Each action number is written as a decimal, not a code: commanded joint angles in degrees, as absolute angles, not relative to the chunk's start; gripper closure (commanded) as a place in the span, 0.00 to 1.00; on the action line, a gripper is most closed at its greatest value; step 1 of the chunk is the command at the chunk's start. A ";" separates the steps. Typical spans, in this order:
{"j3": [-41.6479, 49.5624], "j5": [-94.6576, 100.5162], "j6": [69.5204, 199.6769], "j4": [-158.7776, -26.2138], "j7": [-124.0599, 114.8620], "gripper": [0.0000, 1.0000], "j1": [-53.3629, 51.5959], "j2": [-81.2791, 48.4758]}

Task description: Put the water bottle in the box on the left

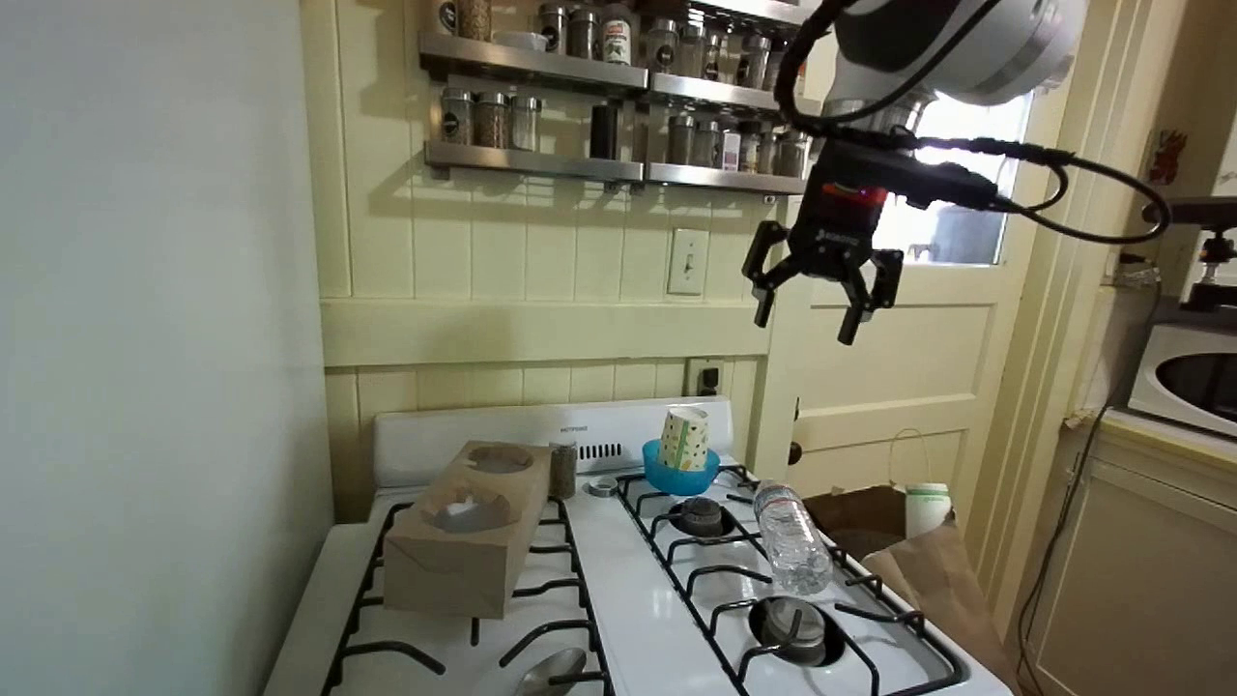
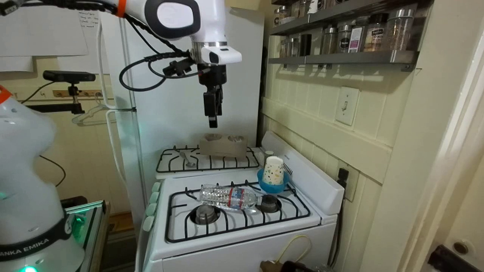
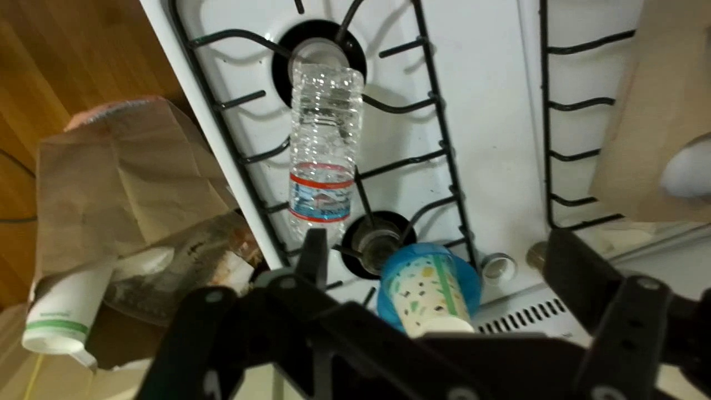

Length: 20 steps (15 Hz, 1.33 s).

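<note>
The clear water bottle (image 1: 792, 541) lies on its side on the stove grate, also in the exterior view (image 2: 223, 196) and the wrist view (image 3: 323, 139). Its neck points toward the back panel; a red-and-blue label wraps it. The greyish-tan box (image 1: 449, 565) stands on the far burner grate, also in the exterior view (image 2: 223, 147); two round holes show in its top. Only part of the box (image 3: 639, 166) shows at the wrist view's right edge. My gripper (image 1: 807, 319) is open and empty, high above the stove; it also shows in the exterior view (image 2: 213, 121) and wrist view (image 3: 436, 244).
A blue bowl (image 1: 679, 478) holding a patterned paper cup (image 1: 684, 440) stands at the stove's back. A spice jar (image 1: 562, 471) and a tape roll (image 1: 602, 487) sit near the box. A spoon (image 1: 553, 672) lies on the grate. Shelves (image 1: 536, 159) with jars hang above.
</note>
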<state>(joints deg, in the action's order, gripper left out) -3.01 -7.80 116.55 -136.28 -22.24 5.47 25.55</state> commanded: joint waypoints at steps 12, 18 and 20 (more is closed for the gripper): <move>4.77 -8.41 117.08 -133.00 -24.77 0.00 9.12 6.66; 11.31 -21.31 111.92 -124.13 -12.43 0.00 11.98 -8.15; 11.95 -22.85 107.68 -118.52 -11.16 0.00 13.12 -14.23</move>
<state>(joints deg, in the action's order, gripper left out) 11.11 -19.46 114.05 -127.77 -13.73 11.79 -4.22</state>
